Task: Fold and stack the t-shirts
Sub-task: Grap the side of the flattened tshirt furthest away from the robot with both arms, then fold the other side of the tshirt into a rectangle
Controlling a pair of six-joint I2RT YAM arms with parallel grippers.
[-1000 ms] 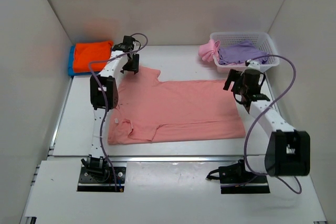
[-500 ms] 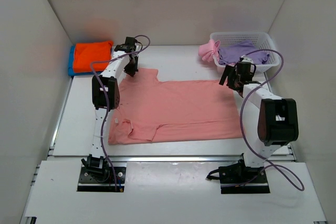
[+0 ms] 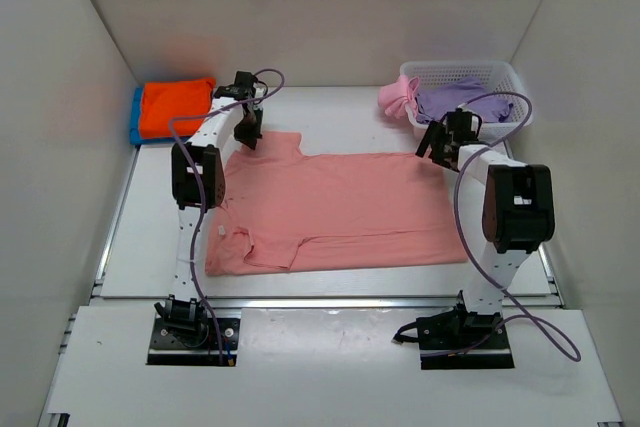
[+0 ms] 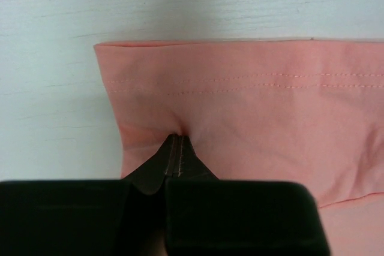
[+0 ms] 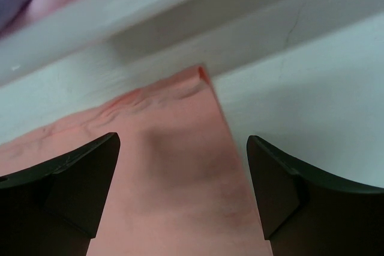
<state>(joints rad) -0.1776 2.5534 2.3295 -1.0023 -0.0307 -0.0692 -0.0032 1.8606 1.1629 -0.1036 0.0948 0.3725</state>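
Me: Over the last second the right gripper [image 3: 438, 145] has swung out to the far right corner of the salmon-pink t-shirt [image 3: 340, 209]. Its fingers are spread as wide as they go, with nothing between them. The left gripper [image 4: 178, 141] has snapped closed on the far sleeve's hem.

Spotter: Where's the shirt lying?

Me: Spread flat mid-table, collar end toward the left arm. It sits between the folded orange t-shirt [image 3: 175, 105] and the basket [image 3: 510, 77].

Spotter: How will it handle?

Me: Light, limp cloth, I reckon, so it will sag and drag wherever it isn't held. It's thin too, so a pinch needs a doubled edge. I'd take that corner by its hem, matching the left's bite, so the far edge lifts evenly.
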